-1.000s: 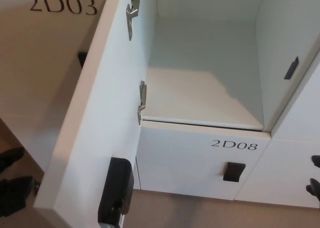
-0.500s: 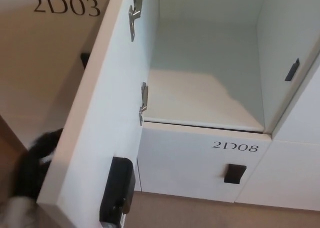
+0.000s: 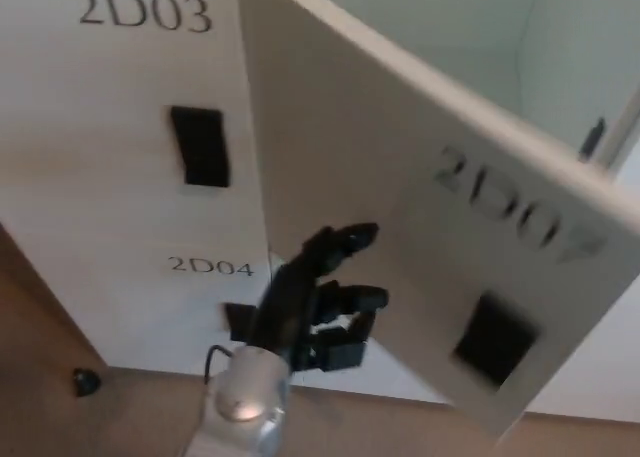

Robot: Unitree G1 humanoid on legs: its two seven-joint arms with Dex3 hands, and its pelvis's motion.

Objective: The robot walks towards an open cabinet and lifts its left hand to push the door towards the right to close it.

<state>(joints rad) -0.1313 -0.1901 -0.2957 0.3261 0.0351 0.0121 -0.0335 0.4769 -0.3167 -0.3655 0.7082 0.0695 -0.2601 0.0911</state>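
while door 2d07 (image 3: 400, 207) hangs partly swung across cabinet opening (image 3: 520, 47), you see left hand (image 3: 325, 297) raised against its outer face, fingers (image 3: 345, 239) spread, gripping nothing. black handle recess (image 3: 493, 342) sits near door's lower right. locker 2d03 (image 3: 120, 117) stands at left, shut, 2d04 (image 3: 190, 297) below it. right hand out of frame.

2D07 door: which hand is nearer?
Left. The left hand is up against the outer face of the 2D07 door, fingers spread, left of its black handle. The right hand is not in view.
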